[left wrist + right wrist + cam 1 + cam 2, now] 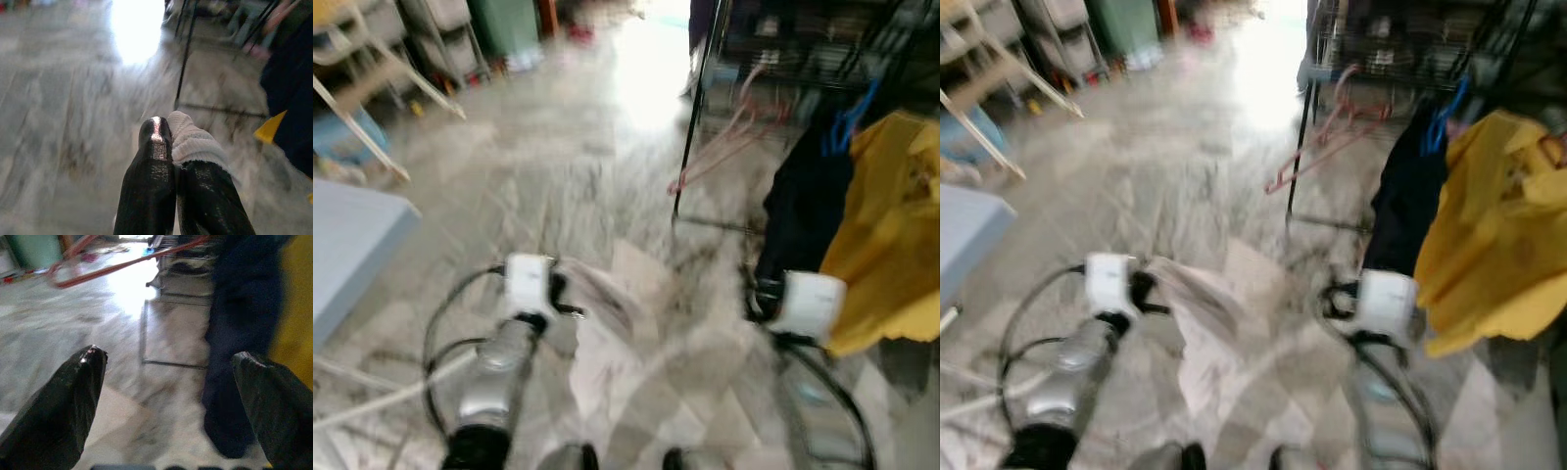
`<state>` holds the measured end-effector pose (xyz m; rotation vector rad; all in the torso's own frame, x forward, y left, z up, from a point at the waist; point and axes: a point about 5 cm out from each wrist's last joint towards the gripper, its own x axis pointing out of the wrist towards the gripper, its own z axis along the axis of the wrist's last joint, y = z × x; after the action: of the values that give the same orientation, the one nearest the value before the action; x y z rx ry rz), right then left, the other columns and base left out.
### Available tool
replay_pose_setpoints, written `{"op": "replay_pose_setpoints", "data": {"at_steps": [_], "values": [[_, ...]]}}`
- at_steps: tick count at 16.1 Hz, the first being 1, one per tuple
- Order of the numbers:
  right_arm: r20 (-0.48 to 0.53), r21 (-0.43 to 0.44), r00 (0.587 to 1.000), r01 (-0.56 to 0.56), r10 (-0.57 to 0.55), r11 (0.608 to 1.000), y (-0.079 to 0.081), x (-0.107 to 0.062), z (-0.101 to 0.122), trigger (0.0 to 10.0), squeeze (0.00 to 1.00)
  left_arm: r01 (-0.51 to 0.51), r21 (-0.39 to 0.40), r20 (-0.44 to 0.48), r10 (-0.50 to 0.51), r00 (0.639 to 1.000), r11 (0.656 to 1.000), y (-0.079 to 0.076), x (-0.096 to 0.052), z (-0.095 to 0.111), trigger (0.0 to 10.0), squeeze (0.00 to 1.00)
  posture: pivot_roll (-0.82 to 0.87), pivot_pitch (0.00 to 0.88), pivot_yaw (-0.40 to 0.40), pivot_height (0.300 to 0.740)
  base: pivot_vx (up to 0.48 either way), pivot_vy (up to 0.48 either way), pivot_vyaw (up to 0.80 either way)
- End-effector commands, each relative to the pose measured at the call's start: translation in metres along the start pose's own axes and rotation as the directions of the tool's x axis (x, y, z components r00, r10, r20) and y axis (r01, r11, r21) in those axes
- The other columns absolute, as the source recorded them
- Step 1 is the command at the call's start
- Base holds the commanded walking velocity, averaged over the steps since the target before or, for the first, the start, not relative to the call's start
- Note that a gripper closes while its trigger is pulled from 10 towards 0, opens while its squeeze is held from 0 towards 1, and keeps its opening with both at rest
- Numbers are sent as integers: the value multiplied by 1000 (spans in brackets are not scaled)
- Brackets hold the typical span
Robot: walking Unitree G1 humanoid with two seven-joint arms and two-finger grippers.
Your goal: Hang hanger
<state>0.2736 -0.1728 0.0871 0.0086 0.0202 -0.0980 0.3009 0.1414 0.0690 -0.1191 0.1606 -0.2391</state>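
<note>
Head views, blurred by motion; marble-pattern floor (568,176) throughout.

Left gripper (168,132): at 7 o'clock of the head views, held out over the floor. Its two black fingers (151,176) were pressed together on a fold of pale cloth (193,144); the cloth (1200,323) trailed from the fingertips toward 5 o'clock, light grey-white, loose.

Right gripper (168,382): at 4 o'clock of the head views, its white wrist block just beside the dark garment. Fingers stood spread wide with nothing between them.

Hanger (1322,147): pink-red wire, at 1 o'clock, hooked up on the rack and tilted, its lower corner reaching down toward the floor. It was well apart from both grippers. In the right wrist view it showed as a red streak (122,264) across the far side of the frame.

Rack (690,137): black metal, thin upright post at 1 o'clock with a floor bar at its foot; shelves above held blurred items that could not be told.

Dark garment (803,206): navy, hanging at 3 o'clock on a blue hanger (850,122), between the right gripper and the rack post.

Yellow garment (891,235): hanging at 3 o'clock, touching the navy one on its outer side.

Other: pale blue slab (352,245) at 9 o'clock; wooden frame (372,78) at 10 o'clock; green bin (504,24) at 11 o'clock; bright glare on the floor at 12 o'clock.
</note>
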Motion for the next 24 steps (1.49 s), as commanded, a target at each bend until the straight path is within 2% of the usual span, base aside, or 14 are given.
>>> {"op": "replay_pose_setpoints", "data": {"at_steps": [1, 3, 5, 14, 19, 24], "values": [[-11, -9, 1000, 17, -17, 1000, -7, -2, -1, 10000, 0, 41, -23, -3, -42, 999, 999, -7, -1, -2, 10000, 0, -76, 194, 31, 740, 0, 0, 0], [-18, -3, 1000, 15, -15, 1000, -6, -2, -1, 10000, 0, 73, 0, 14, -73, 997, 997, -9, -3, 0, 10000, 0, -72, 194, 31, 740, 0, 0, -259], [-22, 1, 999, 24, -24, 1000, -7, -1, -2, 10000, 0, 83, -16, 17, -83, 996, 996, -10, -3, 2, 10000, 0, -72, 194, 31, 740, 0, 317, -694], [-21, 1, 998, 52, -52, 999, -12, -2, -1, 10000, 0, 118, -18, 12, -118, 993, 993, -11, 1, 6, 10000, 0, -89, 185, 48, 740, 0, 432, -665], [-16, -2, 999, 51, -51, 999, -10, 0, -1, 10000, 0, 126, -3, 10, -126, 992, 992, -11, 3, 7, 10000, 0, -85, 177, 52, 740, 0, 452, 0], [-16, -8, 999, 40, -40, 999, -8, 0, 0, 10000, 0, 167, -9, 50, -166, 985, 986, -17, 0, 10, 10000, 0, -82, 184, 44, 740, 0, 0, 0]]}}
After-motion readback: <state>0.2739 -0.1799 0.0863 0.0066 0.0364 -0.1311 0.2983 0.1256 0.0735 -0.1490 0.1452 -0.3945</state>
